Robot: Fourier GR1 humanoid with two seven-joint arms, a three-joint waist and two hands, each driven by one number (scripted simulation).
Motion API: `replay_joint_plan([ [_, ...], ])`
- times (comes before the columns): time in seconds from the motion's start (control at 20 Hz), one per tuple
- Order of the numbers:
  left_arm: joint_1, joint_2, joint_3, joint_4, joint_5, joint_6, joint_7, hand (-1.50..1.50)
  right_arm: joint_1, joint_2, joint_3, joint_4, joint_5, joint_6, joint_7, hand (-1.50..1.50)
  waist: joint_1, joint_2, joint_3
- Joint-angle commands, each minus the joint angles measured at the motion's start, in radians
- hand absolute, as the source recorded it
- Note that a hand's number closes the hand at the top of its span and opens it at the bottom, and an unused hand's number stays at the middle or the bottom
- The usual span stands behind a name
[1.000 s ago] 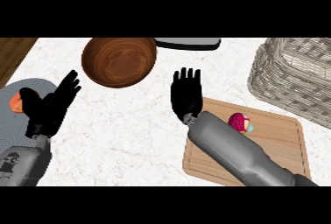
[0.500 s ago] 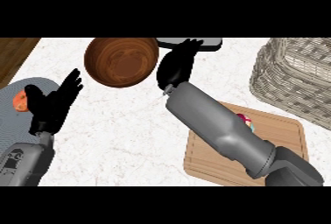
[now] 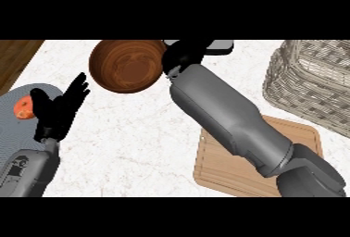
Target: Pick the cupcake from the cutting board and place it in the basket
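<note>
— Right robot hand [image 3: 183, 56]? Stretched far up the table beside the wooden bowl [image 3: 128, 65], dark fingers partly against a grey object [image 3: 217, 45] at the top edge; cannot tell whether spread or curled. Grey forearm lying across the cutting board [image 3: 301, 139], covering much of it.

— Left robot hand [image 3: 60, 111]?

— Resting at the left, fingers straight and apart, holding nothing, over a grey plate [image 3: 21, 95] with an orange fruit [image 3: 24, 107].

— Cupcake?

— Nowhere to be seen; hidden, perhaps, under the forearm. Cannot tell.

— Surroundings?

— White marbled table [image 3: 130, 143]; wicker basket [image 3: 311, 88] at right, just beyond the board; brown wooden strip [image 3: 15, 58] at upper left.
</note>
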Motion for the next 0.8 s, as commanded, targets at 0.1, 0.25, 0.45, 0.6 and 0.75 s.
replay_joint_plan([
  [0.1, 0.015, 0.026, 0.036, 0.028, 0.014, -0.027, -0.016, 0.0, -0.015, 0.025, 0.048, -0.117, -0.138, 0.081, 0.295, -1.5, -0.028, -0.008, 0.001],
  [0.25, -0.009, 0.02, 0.051, 0.037, 0.018, -0.017, 0.006, 0.0, 0.007, 0.025, 0.105, -0.19, -0.148, 0.009, 0.295, -1.5, -0.048, -0.003, 0.002],
  [0.45, 0.023, 0.006, 0.049, 0.003, 0.005, 0.009, 0.003, 0.0, 0.1, 0.025, 0.146, -0.293, -0.169, 0.016, 0.34, -1.5, -0.072, -0.01, 0.003],
  [0.6, 0.089, 0.043, 0.079, -0.044, 0.035, -0.031, 0.0, 0.0, 0.185, 0.025, 0.189, -0.342, -0.094, -0.044, 0.327, -1.5, -0.079, -0.012, 0.004],
  [0.75, 0.061, 0.045, 0.097, 0.009, 0.021, -0.019, -0.002, 0.0, 0.318, 0.014, 0.237, -0.396, 0.008, -0.116, 0.271, -1.5, -0.103, -0.007, 0.004],
])
